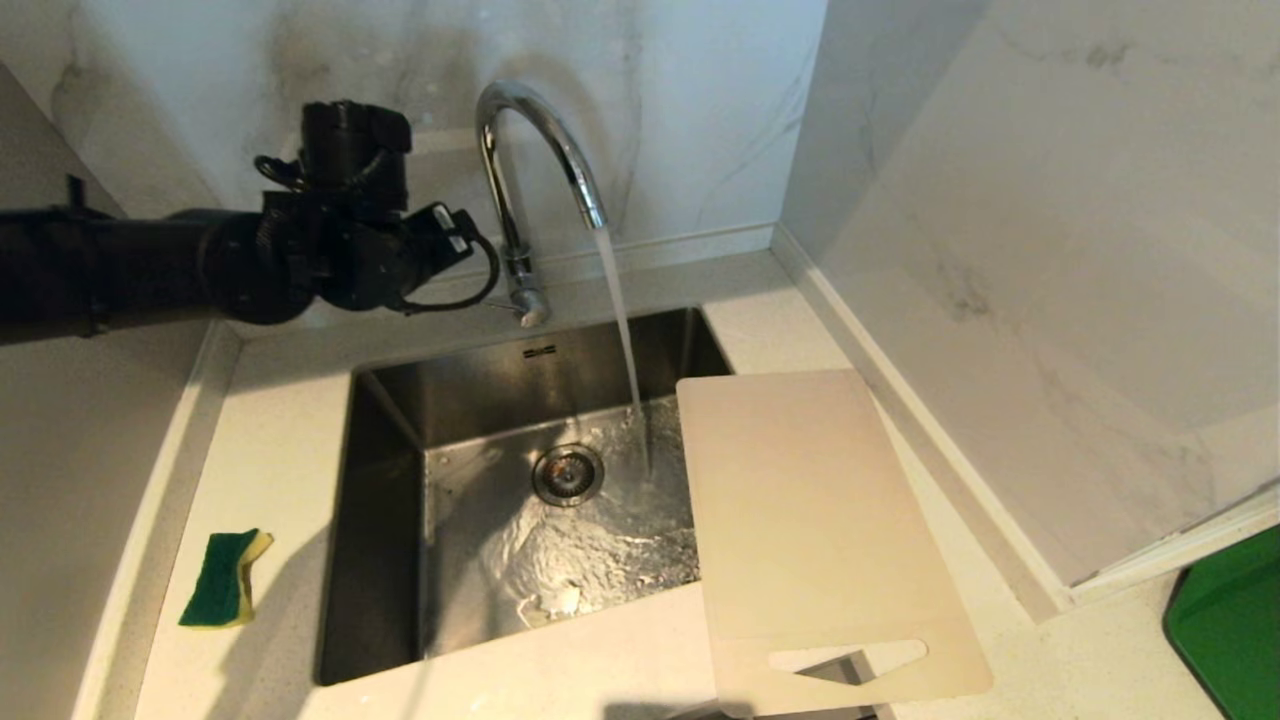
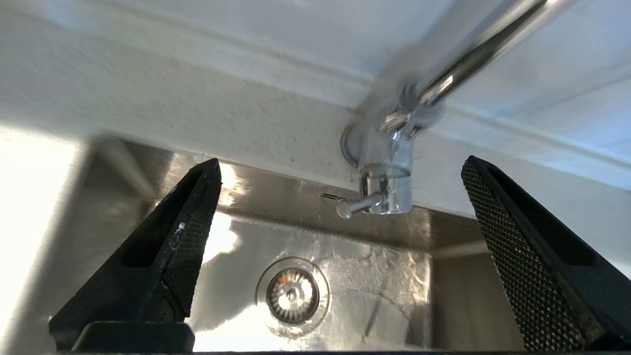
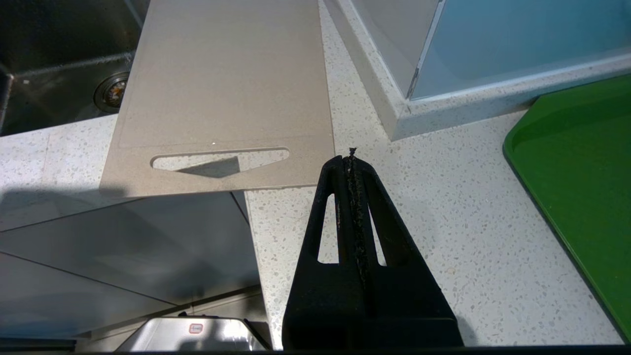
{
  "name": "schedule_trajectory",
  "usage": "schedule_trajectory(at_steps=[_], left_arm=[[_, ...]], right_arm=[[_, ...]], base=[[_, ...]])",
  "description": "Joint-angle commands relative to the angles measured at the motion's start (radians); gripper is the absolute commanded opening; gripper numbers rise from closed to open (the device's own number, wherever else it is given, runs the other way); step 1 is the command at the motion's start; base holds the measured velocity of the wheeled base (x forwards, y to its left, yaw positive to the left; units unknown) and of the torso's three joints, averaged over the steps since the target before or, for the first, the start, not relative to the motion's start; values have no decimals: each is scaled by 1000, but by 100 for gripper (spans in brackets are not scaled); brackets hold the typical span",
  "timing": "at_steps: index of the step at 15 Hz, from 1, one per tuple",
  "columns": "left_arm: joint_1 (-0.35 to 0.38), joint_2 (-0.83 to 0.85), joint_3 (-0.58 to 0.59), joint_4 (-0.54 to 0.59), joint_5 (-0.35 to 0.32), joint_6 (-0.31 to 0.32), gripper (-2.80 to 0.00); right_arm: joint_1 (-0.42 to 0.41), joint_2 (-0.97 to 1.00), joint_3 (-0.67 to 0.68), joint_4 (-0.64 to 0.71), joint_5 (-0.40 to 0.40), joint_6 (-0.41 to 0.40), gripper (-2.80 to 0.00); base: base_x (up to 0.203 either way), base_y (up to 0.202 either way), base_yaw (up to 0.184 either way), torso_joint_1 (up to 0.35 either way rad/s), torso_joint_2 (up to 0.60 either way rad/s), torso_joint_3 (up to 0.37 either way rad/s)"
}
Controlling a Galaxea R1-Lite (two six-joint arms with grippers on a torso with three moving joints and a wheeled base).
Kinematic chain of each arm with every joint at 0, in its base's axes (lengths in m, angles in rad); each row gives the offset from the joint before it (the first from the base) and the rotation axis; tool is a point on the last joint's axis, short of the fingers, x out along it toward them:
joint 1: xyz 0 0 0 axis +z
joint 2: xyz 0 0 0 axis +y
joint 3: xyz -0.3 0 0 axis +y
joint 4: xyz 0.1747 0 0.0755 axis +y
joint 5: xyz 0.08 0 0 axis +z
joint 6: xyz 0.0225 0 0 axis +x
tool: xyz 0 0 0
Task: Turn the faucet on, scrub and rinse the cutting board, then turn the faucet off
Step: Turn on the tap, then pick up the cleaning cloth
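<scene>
Overhead, the head view has the faucet [image 1: 520, 190] at upper centre, water streaming from its arched spout into the steel sink [image 1: 390, 480] below. From the left edge the black left arm reaches across the upper left of the frame, ending just left of the faucet's stem; its gripper is hidden behind the wrist there. To the right of centre, the cutting board [image 1: 810, 520] lies partly over the sink's right rim and partly on the tabletop [image 1: 280, 420], slot handle toward the bottom edge. Down at lower left sits a green and yellow sponge [image 1: 222, 578].

Next, the left wrist view shows the left gripper [image 2: 340, 167] spread wide and empty, one finger at lower left, the other at lower right, with the faucet's base and small lever between them, untouched. The drain [image 2: 292, 295] sits at bottom centre.

Lastly, the right wrist view shows the right gripper [image 3: 351, 160] pressed closed, holding nothing, above speckled tabletop at centre. The cutting board fills the upper left, and a green tray [image 3: 581, 182] occupies the right edge.
</scene>
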Motion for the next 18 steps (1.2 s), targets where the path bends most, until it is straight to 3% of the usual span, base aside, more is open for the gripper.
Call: schedule_trajectory(at_steps=[1, 4, 7, 8, 11, 13, 15, 18], left_arm=[[0, -187, 59, 86, -49, 17, 0], [28, -332, 226, 131, -101, 115, 0], [106, -468, 405, 146, -261, 176, 0], [131, -502, 454, 166, -293, 186, -280], [168, -564, 547, 284, -316, 222, -280], [199, -607, 622, 361, -357, 298, -280], [225, -639, 710, 382, -395, 329, -280], [256, -667, 871, 379, -402, 352, -280]], right_arm=[[0, 0, 0, -1, 0, 0, -280], [0, 0, 0, -1, 0, 0, -280], [0, 0, 0, -1, 0, 0, -280], [0, 0, 0, -1, 0, 0, -280], [0, 0, 0, -1, 0, 0, -280], [0, 0, 0, -1, 0, 0, -280], [0, 0, 0, -1, 0, 0, -280], [0, 0, 0, -1, 0, 0, -280]], base=[[0, 0, 0, 0, 0, 0], [0, 0, 0, 0, 0, 0], [0, 0, 0, 0, 0, 0], [0, 0, 0, 0, 0, 0], [0, 0, 0, 0, 0, 0], [0, 0, 0, 0, 0, 0], [0, 0, 0, 0, 0, 0], [0, 0, 0, 0, 0, 0]])
